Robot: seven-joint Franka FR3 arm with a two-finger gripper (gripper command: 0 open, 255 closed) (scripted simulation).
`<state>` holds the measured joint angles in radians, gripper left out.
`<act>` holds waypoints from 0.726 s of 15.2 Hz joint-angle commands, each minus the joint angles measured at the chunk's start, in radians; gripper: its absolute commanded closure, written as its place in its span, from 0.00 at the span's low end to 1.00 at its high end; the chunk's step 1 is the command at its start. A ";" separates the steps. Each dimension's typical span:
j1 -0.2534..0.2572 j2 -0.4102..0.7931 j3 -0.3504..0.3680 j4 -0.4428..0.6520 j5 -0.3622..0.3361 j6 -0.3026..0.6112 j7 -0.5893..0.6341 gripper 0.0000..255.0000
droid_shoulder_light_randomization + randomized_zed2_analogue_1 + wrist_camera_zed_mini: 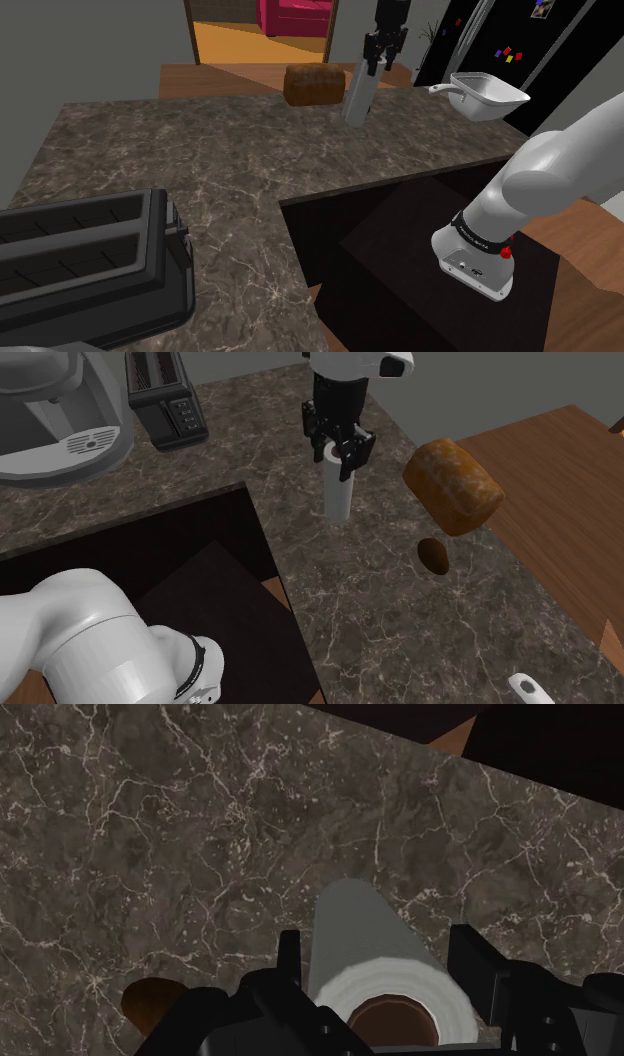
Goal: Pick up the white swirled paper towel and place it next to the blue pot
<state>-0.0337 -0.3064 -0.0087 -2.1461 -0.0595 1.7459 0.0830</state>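
Item count, work area:

- Paper towel roll (340, 492): one.
- Brown loaf (455, 485): one.
- Small brown oval item (432, 555), just beside the loaf: one.
- Pale pot (488, 95), far right in the shoulder view: one, with one handle.
- Black toaster (85, 265), near left in the shoulder view: one, with two slots.
- Grey coffee machine (55, 412): one.
- Arm (560, 170): one.
- Gripper (336, 457): one, with two fingers (470, 959).
- Marble counter (200, 160): one.
- Wooden table (540, 482): one.

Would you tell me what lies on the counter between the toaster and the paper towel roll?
Nothing: in the shoulder view, bare counter runs from the toaster to the paper towel roll.
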 commanded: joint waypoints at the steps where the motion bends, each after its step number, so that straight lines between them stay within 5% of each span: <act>1: 0.000 -0.002 0.000 0.025 0.000 -0.027 -0.002 1.00; 11: 0.000 0.004 0.001 0.165 0.001 -0.161 -0.008 1.00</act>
<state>-0.0332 -0.3032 -0.0070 -1.9975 -0.0579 1.6004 0.0764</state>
